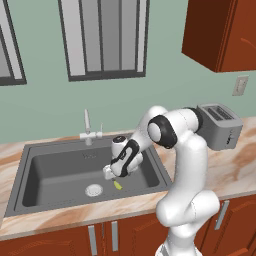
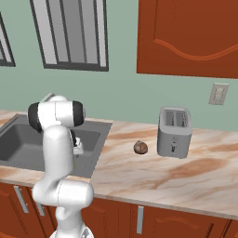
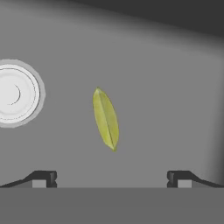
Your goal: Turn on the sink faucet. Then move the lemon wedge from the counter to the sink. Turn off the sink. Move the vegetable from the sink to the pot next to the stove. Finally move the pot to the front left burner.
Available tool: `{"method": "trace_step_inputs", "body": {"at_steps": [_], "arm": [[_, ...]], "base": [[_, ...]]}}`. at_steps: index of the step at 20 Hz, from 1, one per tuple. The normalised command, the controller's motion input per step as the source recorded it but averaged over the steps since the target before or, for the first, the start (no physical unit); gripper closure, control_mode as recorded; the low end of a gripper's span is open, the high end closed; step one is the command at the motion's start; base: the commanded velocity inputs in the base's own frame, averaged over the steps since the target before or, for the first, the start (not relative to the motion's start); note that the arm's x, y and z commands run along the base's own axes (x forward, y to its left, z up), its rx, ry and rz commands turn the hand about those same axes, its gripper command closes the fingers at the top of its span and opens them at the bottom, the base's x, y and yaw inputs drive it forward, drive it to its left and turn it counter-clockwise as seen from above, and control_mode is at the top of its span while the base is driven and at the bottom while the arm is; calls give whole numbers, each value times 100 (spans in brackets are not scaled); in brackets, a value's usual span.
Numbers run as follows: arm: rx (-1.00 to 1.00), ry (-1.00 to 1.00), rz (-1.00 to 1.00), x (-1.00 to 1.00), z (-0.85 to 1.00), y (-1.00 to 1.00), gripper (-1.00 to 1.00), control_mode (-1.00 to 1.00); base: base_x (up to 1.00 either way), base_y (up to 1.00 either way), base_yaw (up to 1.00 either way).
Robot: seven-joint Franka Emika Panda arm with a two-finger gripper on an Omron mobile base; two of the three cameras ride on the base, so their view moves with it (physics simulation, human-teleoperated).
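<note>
The lemon wedge (image 3: 106, 118), a tiny yellow-green sliver, lies on the dark grey bottom of the sink (image 1: 55, 172), to the right of the round silver drain (image 1: 93, 190). In the left base view the lemon wedge (image 1: 117, 185) sits just below my gripper (image 1: 111, 176). My gripper (image 3: 111, 179) hangs open above it, its two fingertips (image 3: 43, 178) wide apart with nothing between them. The slim faucet (image 1: 88, 129) stands at the back rim of the sink; I see no water running.
A silver toaster (image 2: 174, 132) stands on the marbled counter (image 2: 153, 172) to the right, with a brown roundish lump (image 2: 141, 148) beside it. An outlet (image 2: 217, 94) is on the wall. Reddish-brown cabinets hang above and run below.
</note>
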Motion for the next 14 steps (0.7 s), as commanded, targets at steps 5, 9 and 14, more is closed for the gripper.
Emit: {"method": "trace_step_inputs", "body": {"at_steps": [5, 9, 14], "arm": [[-1, 1, 0, 23, -20, 7, -100, -100], [0, 2, 0, 20, -24, 8, -100, -100], [0, 1, 0, 14, -28, 6, -100, -100]], "base": [[0, 0, 0], [0, 0, 0], [0, 0, 0]]}}
